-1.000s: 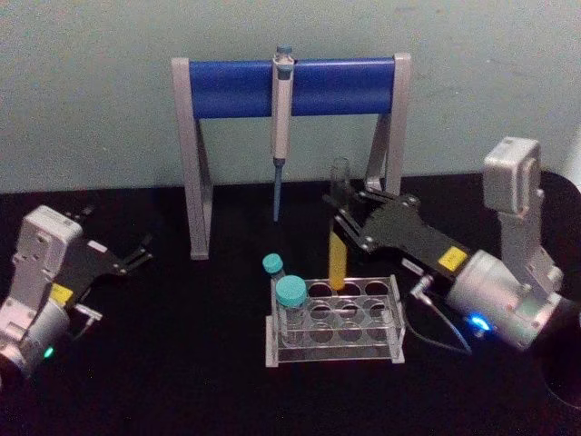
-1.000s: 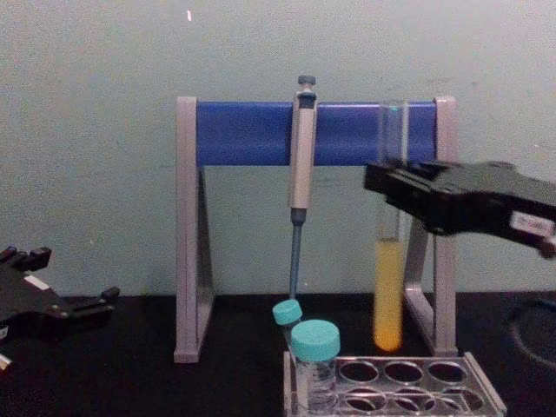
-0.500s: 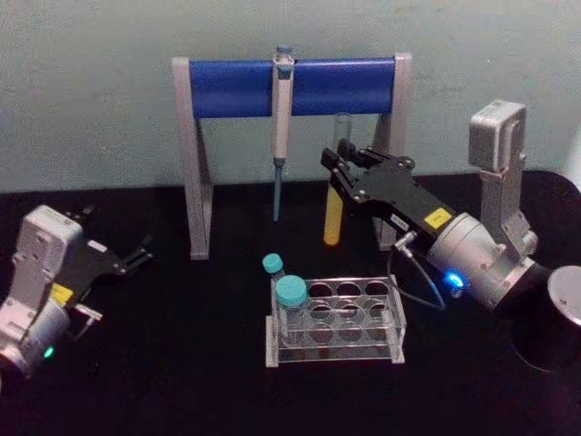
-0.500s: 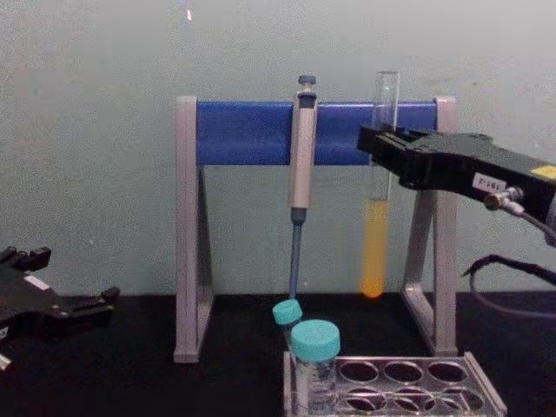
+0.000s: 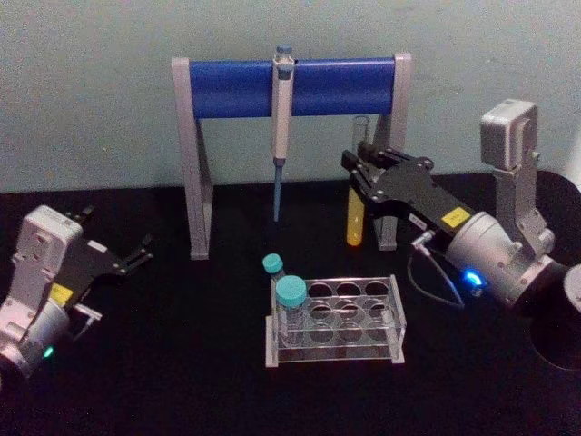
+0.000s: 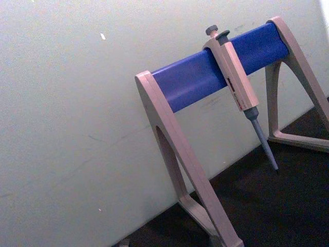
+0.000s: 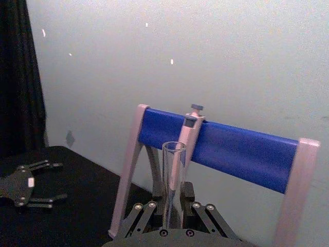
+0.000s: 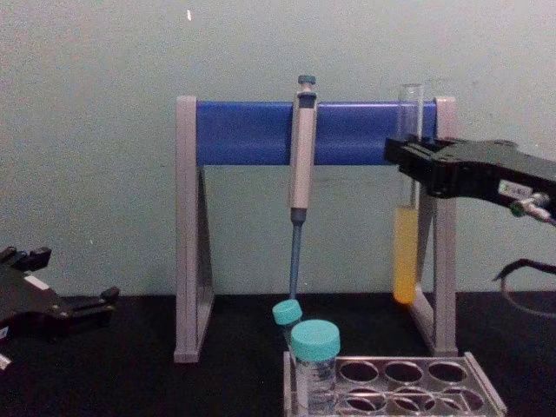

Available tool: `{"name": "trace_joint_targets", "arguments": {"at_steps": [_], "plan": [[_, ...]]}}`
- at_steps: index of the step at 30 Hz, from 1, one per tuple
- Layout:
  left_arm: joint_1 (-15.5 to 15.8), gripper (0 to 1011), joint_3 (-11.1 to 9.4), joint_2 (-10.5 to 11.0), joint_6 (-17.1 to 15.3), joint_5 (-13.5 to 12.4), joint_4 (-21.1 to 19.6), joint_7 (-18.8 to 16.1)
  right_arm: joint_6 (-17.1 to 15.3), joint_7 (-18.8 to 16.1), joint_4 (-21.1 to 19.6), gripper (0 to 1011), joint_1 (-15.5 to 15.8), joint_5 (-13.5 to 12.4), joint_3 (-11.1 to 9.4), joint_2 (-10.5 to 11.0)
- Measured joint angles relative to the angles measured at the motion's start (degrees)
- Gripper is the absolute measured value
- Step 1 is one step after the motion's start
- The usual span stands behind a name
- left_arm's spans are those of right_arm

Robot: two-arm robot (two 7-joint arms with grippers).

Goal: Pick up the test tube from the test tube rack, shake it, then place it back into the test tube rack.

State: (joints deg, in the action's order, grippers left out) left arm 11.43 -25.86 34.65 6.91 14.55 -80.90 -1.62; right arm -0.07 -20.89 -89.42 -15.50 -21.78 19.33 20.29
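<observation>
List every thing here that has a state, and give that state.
test tube rack: holds two capped vials
test tube: uncapped, upright, part-filled, lifted out of the rack
right gripper: shut on the test tube
left gripper: open, parked at left
pipette: hanging from stand

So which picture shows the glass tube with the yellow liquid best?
The chest view: side-on, the test tube shows from open top to round bottom, upright in the right gripper, liquid in its lower part. The head view shows the tube partly behind that gripper; the right wrist view shows its clear upper part.
</observation>
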Motion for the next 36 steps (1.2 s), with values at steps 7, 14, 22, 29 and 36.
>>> {"name": "trace_joint_targets", "arguments": {"at_steps": [7,14,22,29,36], "plan": [[0.0,1001,0.0,0.0,0.0,0.0,0.0,0.0,-0.68,0.44,-3.73,222,3.27,-0.1,-2.02,2.1],[0.0,1001,0.0,0.0,0.0,0.0,0.0,0.0,-1.53,-0.46,-9.61,222,8.68,-1.87,-3.17,4.43],[0.0,1001,0.0,0.0,0.0,0.0,0.0,0.0,-1.49,-2.23,-11.72,222,9.26,-3.19,-1.04,4.19],[0.0,1001,0.0,0.0,0.0,0.0,0.0,0.0,-0.72,-2.41,-6.98,222,3.76,-2.71,1.88,1.06],[0.0,1001,0.0,0.0,0.0,0.0,0.0,0.0,-0.38,-0.55,-2.16,222,0.06,-1.37,1.9,-0.77]]}}
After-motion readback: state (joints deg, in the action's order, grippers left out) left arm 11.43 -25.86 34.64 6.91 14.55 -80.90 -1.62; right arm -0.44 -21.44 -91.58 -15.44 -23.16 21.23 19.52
